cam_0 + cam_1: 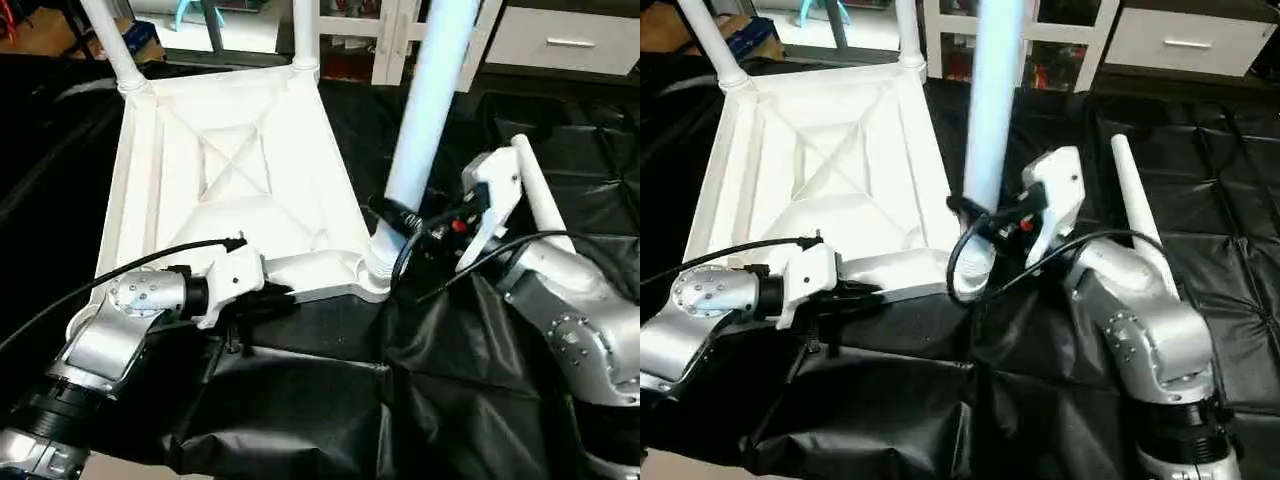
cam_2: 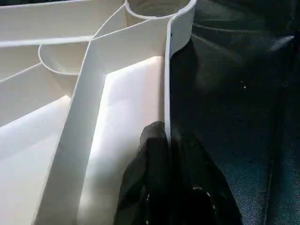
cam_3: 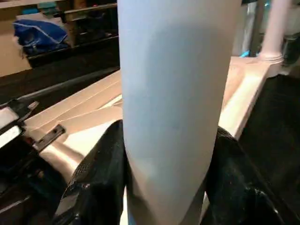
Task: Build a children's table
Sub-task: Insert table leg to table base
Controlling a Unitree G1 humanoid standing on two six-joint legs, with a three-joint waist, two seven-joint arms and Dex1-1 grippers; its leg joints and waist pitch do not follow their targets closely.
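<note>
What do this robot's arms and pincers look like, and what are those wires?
Both forearms, left arm and right arm, are rounded silver metal shells with small screws at the joints. Each ends in a white plastic wrist block carrying a pincer of two black fingers. Black cables loop loosely to each wrist; the right wrist has a small red spot.

A black cloth (image 1: 470, 400) covers the work table. Behind it stand white shelves (image 1: 395, 40) and a white drawer (image 1: 565, 40).

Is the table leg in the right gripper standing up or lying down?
Standing up: the leg rises from the tabletop's near corner socket, right gripper clamped round it.
</note>
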